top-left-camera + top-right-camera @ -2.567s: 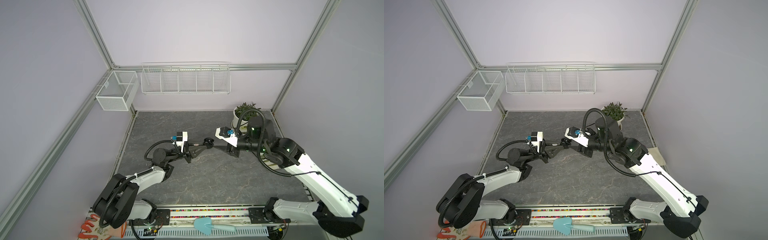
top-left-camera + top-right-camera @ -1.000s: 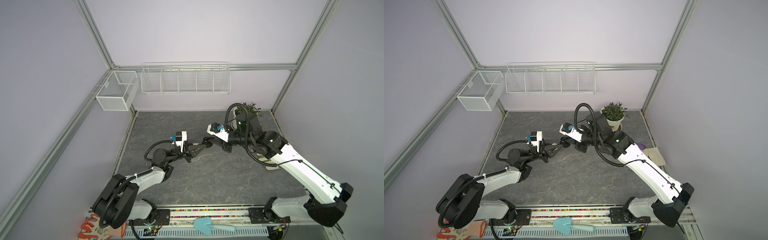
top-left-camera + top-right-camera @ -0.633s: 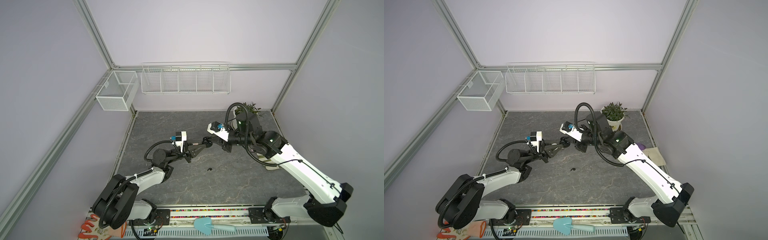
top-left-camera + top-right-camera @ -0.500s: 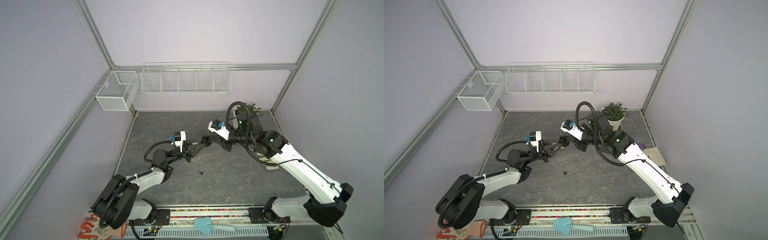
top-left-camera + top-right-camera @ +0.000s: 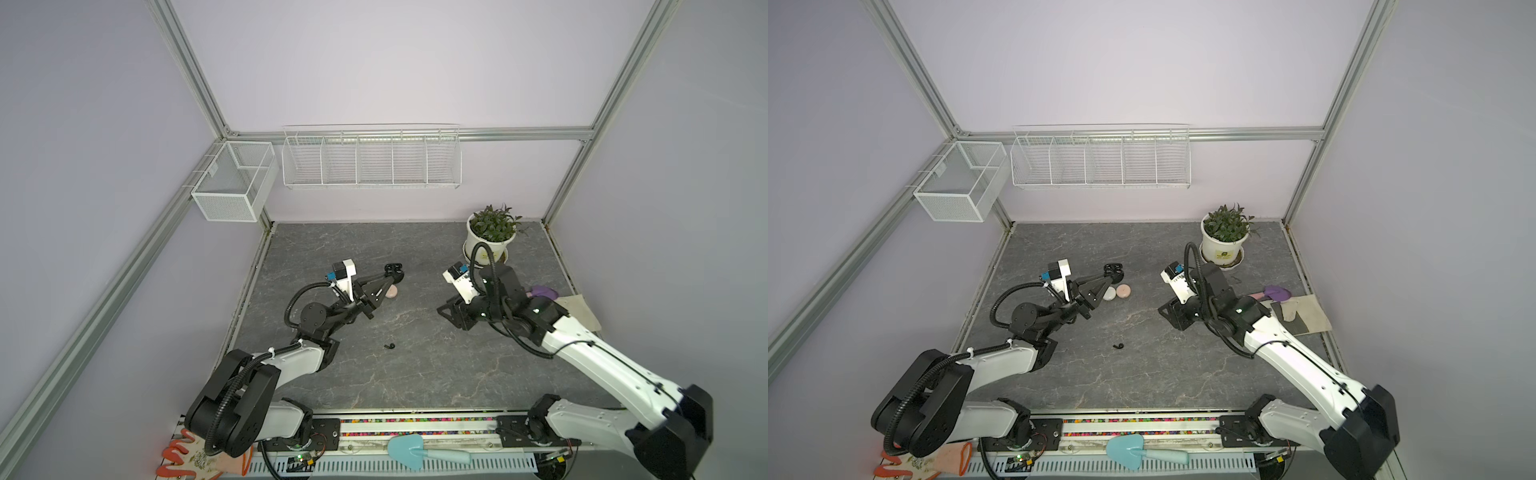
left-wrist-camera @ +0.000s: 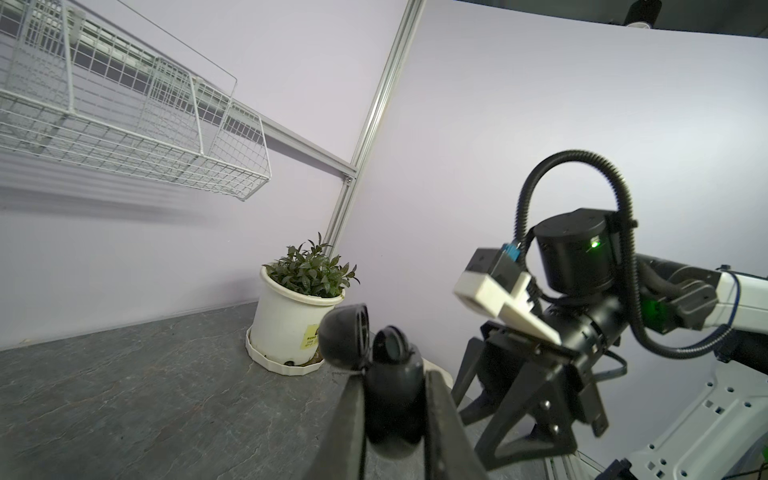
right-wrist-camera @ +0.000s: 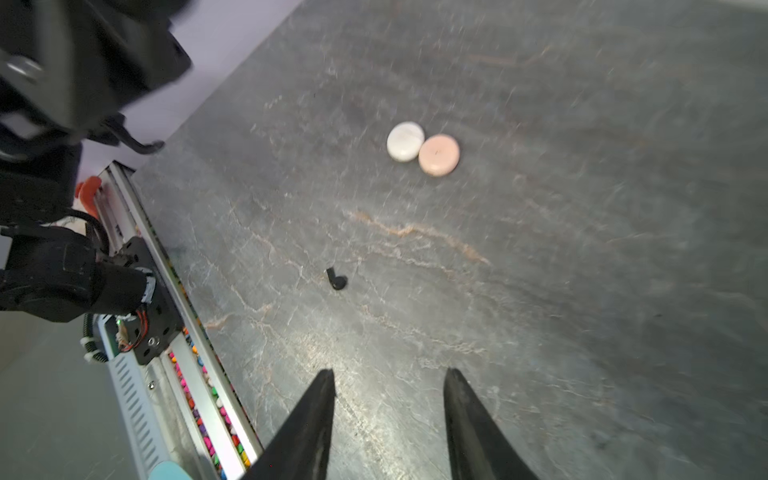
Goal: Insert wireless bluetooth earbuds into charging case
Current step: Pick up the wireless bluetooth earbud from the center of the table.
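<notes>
The left jaws are closed tight on the black charging case [image 6: 390, 399], which they hold up above the counter [image 5: 415, 374]. Its lid [image 6: 345, 340] is folded back, so the case stands open. The right jaws are partly apart and nothing is between them; they hang high over the counter, near the potted plant [image 5: 486, 245]. 1 black earbud [image 7: 336, 280] lies alone on the counter between the 2 arms, apart from both pairs of jaws, as both top views show [image 5: 389, 345]. A white round case [image 7: 405, 141] and a pink round case [image 7: 439, 154] lie touching each other, below the raised black case.
</notes>
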Robot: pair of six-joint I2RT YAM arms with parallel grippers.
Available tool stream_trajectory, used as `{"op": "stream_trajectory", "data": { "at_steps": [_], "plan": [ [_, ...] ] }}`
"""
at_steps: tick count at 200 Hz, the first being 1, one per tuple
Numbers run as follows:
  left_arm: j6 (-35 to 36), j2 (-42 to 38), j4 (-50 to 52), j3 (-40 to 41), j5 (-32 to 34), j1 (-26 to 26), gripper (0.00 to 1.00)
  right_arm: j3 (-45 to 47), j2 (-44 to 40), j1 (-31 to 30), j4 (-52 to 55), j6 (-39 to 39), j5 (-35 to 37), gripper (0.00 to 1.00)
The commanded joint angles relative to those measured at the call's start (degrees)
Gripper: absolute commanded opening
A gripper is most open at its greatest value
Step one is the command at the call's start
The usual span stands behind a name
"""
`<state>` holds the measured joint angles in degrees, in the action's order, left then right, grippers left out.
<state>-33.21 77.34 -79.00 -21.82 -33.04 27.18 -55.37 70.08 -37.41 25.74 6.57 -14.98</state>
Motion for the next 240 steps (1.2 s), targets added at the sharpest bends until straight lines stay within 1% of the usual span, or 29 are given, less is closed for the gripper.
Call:
{"op": "stream_trajectory", "data": {
  "at_steps": [1,15,44,69,89,109,128,147,240],
  "plan": [
    [-2.3,-1.9,-2.1,1.4,1.7,-1.8,0.00,0.5,7.2,-2.6,-7.8,3.0,-8.6,0.47],
    [-3.2,-3.0,-2.1,2.1,2.4,-2.9,0.00,-0.2,13.0,-4.8,-10.2,4.7,-10.1,0.47],
    [-4.1,-4.5,-2.1,3.6,3.7,-3.9,0.00,-2.9,22.8,-9.1,-11.4,6.9,-10.2,0.46],
    [-4.8,-5.5,-2.1,4.6,4.5,-4.4,0.00,-3.3,27.6,-12.1,-12.7,9.1,-10.9,0.43],
    [-5.0,-6.5,-2.1,5.2,5.0,-4.7,0.00,-4.6,30.9,-12.6,-12.6,9.9,-12.7,0.41],
    [-5.1,-7.2,-2.1,5.5,4.9,-4.9,0.00,-5.0,33.3,-12.7,-13.9,10.3,-14.4,0.39],
    [-5.2,-8.0,-2.1,6.0,5.2,-5.0,0.00,-5.3,35.4,-12.7,-15.0,10.4,-14.7,0.34],
    [-5.3,-8.7,-2.1,6.6,5.6,-5.2,0.00,-5.6,37.5,-12.6,-15.9,10.5,-14.8,0.33],
    [-6.4,-9.6,-2.0,7.7,6.7,-5.3,0.00,-8.8,41.8,-10.5,-19.6,10.9,-13.7,0.31]
  ]
}}
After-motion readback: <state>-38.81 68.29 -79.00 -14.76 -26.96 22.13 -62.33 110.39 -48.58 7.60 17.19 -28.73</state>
